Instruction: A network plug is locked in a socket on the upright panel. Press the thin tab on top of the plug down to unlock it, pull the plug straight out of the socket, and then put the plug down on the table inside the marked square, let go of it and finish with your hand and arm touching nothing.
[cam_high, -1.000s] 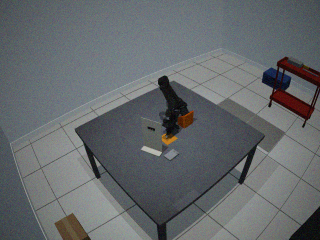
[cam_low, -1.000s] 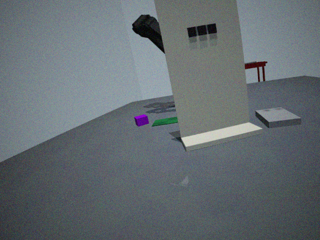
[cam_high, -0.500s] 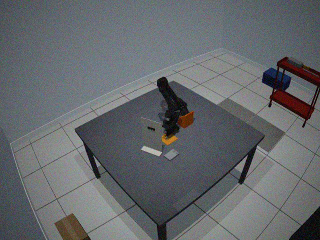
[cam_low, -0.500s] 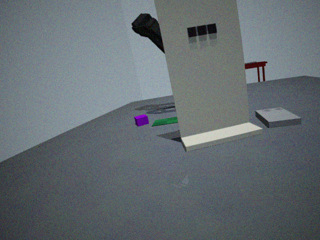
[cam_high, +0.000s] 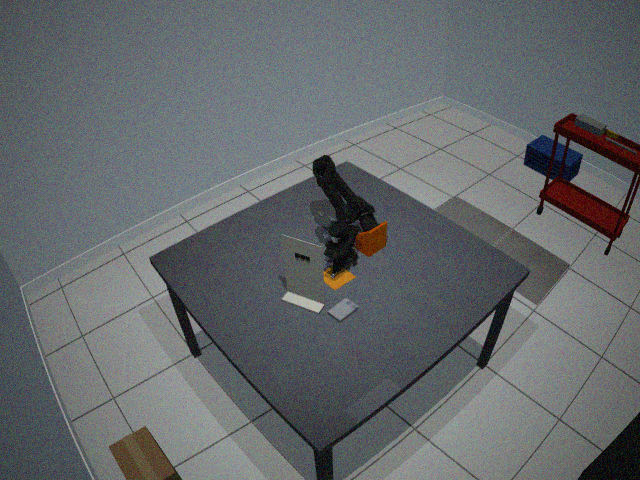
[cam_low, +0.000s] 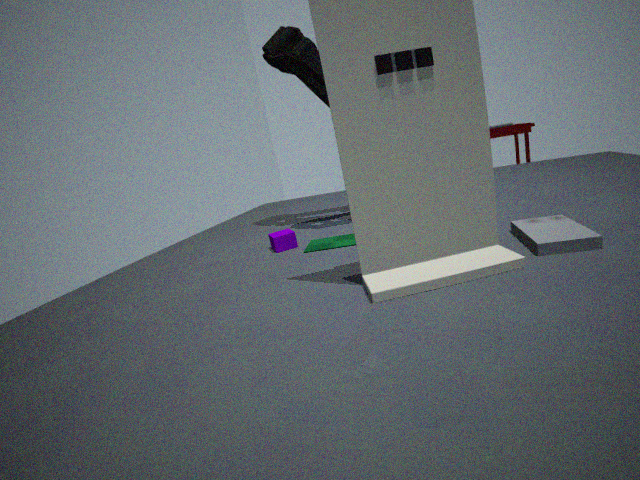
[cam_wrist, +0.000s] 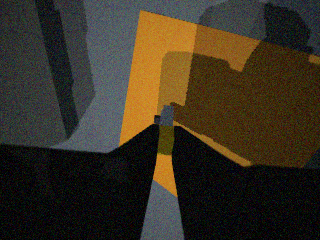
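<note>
Orange on the square (cam_high: 343, 280) (cam_wrist: 132, 75), dark grey across the table (cam_high: 413, 320) (cam_low: 310, 387) (cam_wrist: 107, 65). Beige for the panel (cam_high: 307, 276) (cam_low: 413, 165); in the exterior view, purple on the block (cam_low: 282, 241) at eight o'clock from it. Red at two o'clock in the top view, on the cart (cam_high: 584, 206) (cam_low: 511, 129).

top: high, oblique; exterior: low, close, behind panel (cam_high: 305, 271) (cam_low: 413, 170); wrist: downward (both outer views share panel)
</note>
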